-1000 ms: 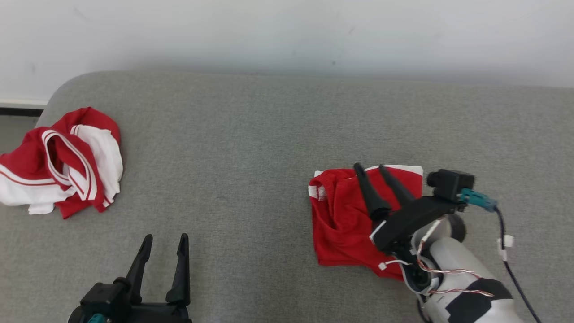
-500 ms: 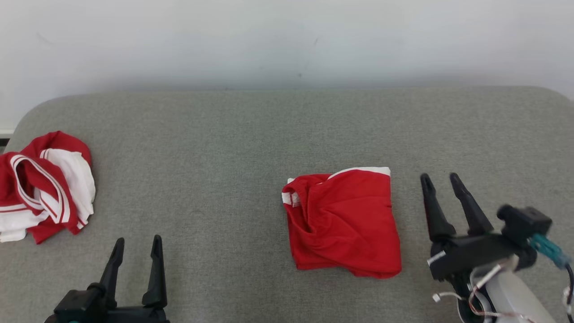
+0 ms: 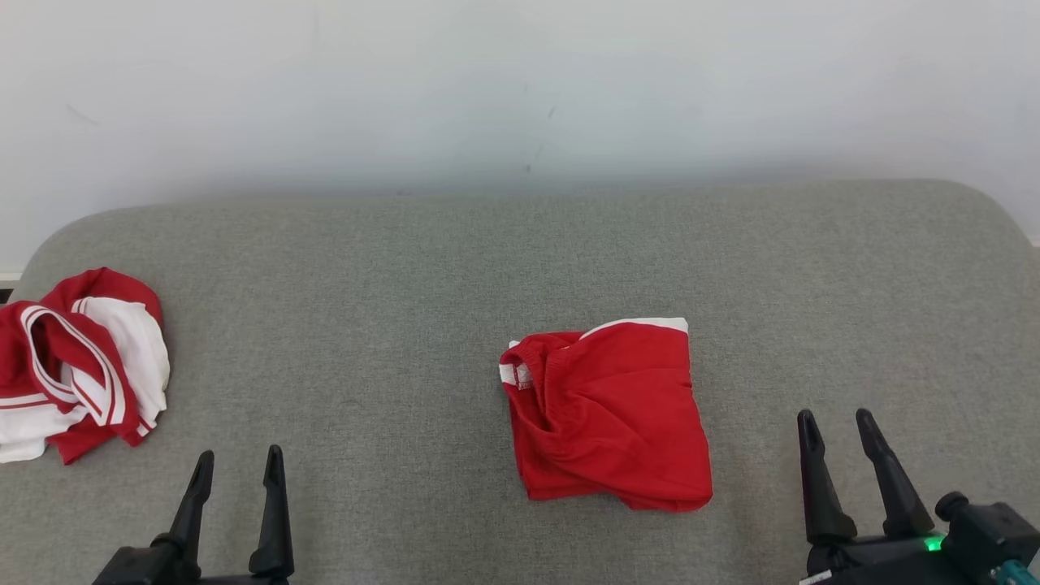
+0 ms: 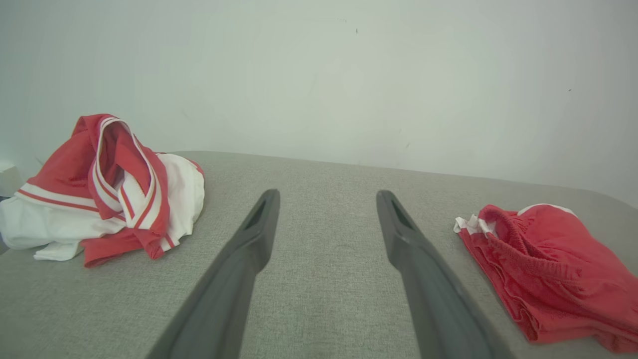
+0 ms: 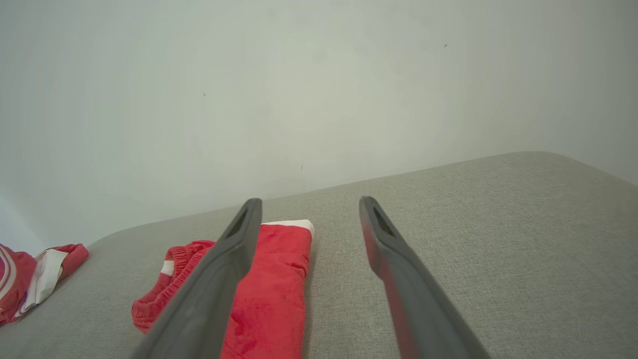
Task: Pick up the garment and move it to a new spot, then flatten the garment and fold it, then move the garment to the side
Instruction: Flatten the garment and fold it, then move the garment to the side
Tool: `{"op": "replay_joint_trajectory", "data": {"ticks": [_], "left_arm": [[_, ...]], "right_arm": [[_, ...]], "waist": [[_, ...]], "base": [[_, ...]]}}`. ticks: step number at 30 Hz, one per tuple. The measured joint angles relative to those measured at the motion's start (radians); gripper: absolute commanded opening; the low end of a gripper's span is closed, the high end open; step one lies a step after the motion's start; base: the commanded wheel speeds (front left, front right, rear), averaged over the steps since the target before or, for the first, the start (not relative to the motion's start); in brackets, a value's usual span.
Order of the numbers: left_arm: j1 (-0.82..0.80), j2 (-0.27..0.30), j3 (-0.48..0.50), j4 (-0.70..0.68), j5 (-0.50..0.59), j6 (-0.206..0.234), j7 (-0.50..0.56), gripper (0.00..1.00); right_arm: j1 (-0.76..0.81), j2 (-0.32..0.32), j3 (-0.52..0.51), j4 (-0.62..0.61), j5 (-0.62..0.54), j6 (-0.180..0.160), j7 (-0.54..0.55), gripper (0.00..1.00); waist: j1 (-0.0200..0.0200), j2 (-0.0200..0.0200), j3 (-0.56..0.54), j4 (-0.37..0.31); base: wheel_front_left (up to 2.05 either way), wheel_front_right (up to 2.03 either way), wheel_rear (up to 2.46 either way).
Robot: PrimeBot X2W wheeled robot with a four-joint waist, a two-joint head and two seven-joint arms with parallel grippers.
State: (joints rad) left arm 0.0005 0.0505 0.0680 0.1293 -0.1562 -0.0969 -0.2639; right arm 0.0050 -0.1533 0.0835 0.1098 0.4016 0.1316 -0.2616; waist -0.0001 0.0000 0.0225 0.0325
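Observation:
The garment (image 3: 605, 418) is a red piece with a white hem and elastic waistband, lying folded in a compact rectangle right of centre on the grey padded surface (image 3: 406, 309). My right gripper (image 3: 834, 414) stands open at the lower right, apart from the garment and with nothing between its fingers. In the right wrist view the open right gripper (image 5: 310, 200) has the garment (image 5: 271, 289) behind its left finger. My left gripper (image 3: 240, 453) is open and empty at the lower left. In the left wrist view, the left gripper (image 4: 327, 193) points at bare fabric, with the garment (image 4: 543, 264) to its right.
A crumpled red-and-white garment (image 3: 77, 366) lies at the surface's left edge, also visible as a heap (image 4: 109, 184) left of the left fingers. A pale wall (image 3: 520, 89) backs the surface. The surface's rounded corners show at far left and far right.
My right gripper has drawn back from over the folded garment to the lower right, still open, leaving the garment lying. The head camera has shifted too. The left gripper keeps its pose.

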Motion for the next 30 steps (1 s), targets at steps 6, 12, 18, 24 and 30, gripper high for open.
{"op": "replay_joint_trajectory", "data": {"ticks": [6,12,18,24,30], "left_arm": [[0.013,0.0,0.002,-0.004,0.02,0.004,0.0,1.0],[0.027,0.0,0.001,-0.008,0.035,0.009,0.0,1.0],[0.037,0.0,0.001,-0.022,0.043,0.018,0.0,1.0],[0.049,0.0,0.002,-0.037,0.058,0.024,0.0,1.0],[0.055,0.0,0.005,-0.057,0.066,0.027,0.0,1.0]], "right_arm": [[0.025,0.018,-0.003,-0.006,-0.025,0.0,0.0,1.0],[0.028,0.025,-0.003,0.01,-0.045,0.0,0.0,1.0],[0.027,0.034,-0.002,0.03,-0.078,0.0,0.0,1.0],[0.027,0.04,-0.004,0.038,-0.096,0.0,0.0,1.0],[0.026,0.043,-0.009,0.039,-0.1,0.0,0.0,1.0]], "waist": [[0.0,0.0,-0.011,0.008],[0.0,0.0,-0.019,0.016],[0.0,0.0,-0.025,0.024],[0.0,0.0,-0.029,0.025],[0.0001,0.0,-0.03,0.026]], "base": [[0.0,0.0,0.0],[0.0,0.0,0.0],[0.0,0.0,0.0],[0.0,0.0,0.0],[0.0,0.0,0.0]]}}
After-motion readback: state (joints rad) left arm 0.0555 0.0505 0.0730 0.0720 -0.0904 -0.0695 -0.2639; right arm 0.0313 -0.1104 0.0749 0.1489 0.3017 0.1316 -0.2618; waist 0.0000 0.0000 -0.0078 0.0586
